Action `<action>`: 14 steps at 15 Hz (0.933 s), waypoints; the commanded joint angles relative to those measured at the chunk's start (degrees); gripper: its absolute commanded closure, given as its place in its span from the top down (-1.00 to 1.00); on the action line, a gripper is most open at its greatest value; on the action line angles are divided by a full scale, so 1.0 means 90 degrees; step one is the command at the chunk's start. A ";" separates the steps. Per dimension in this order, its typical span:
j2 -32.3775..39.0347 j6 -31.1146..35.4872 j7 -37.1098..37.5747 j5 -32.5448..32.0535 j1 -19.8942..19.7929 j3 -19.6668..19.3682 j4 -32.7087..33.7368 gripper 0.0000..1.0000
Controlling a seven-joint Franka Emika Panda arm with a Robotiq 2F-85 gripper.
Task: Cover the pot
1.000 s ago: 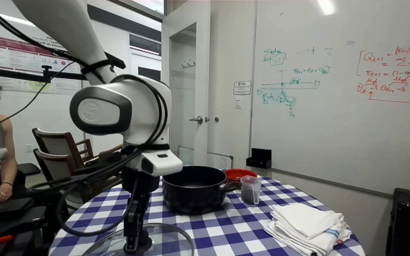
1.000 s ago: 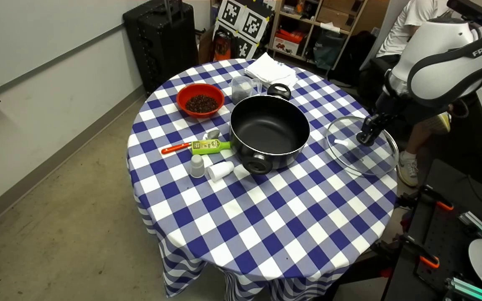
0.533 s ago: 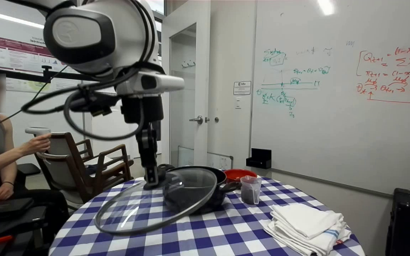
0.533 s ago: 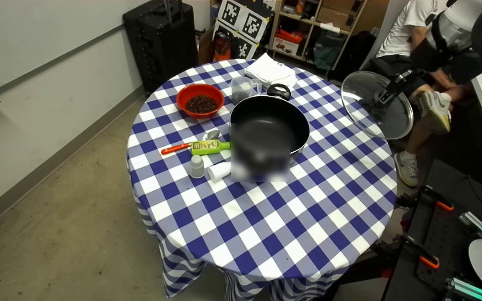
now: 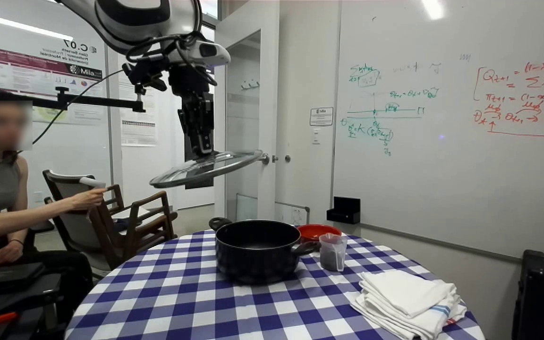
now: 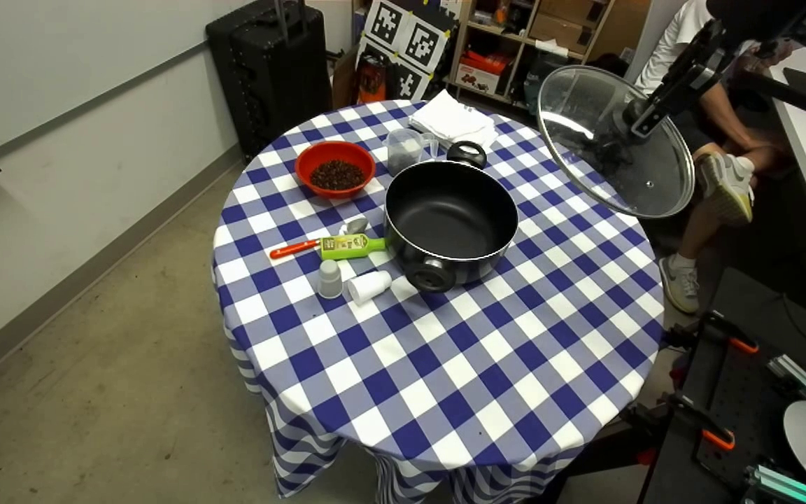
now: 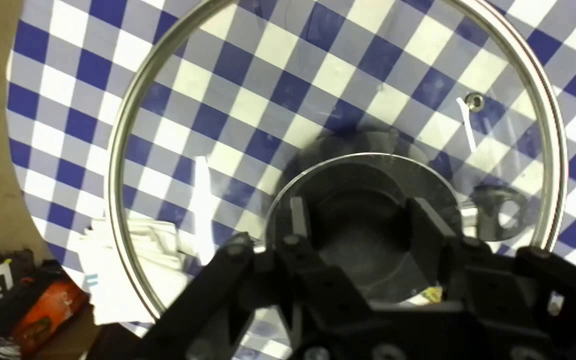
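leftmost in an exterior view, a red-handled utensil (image 6: 294, 249) is lying on the tabletop (image 6: 445, 378), with the red bowl (image 6: 307, 164) holding its dark contents just beyond — then a grey shaker (image 6: 329, 278) is standing near a tipped white cup (image 6: 369, 286). that lot is probably sitting on this side to be out of the way. moving right, a see-through measuring cup (image 6: 404, 150) is resting just beside the black pot (image 6: 450, 217), and the pot is standing mouth up and uncovered, placed, i'd guess, to be easily reached from above. folded white cloths (image 6: 453, 119) are lying beyond it.

and on the right, here's the action: the glass lid (image 6: 588, 150) is hanging in mid-air, apart from the pot in both exterior views, and the tool (image 6: 644, 120) is pinching it by the black knob (image 6: 632, 112) — presumably because that hold is leaving the metal rim (image 7: 114, 175) free to be seating all round. the height is making sense too, likely sparing the pot's handles (image 6: 431, 275) a knock. but the lid is sitting tilted, so it's probably needing levelling before any lowering!
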 commanded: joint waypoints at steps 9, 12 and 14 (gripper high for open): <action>0.2748 -0.1165 -0.1611 0.0060 0.0576 0.0578 0.3068 -0.50; 0.3457 -0.1241 -0.1343 -0.0493 0.0620 0.0640 0.3689 -0.50; 0.3769 -0.1157 -0.1192 -0.1073 0.0740 0.0641 0.3927 -0.50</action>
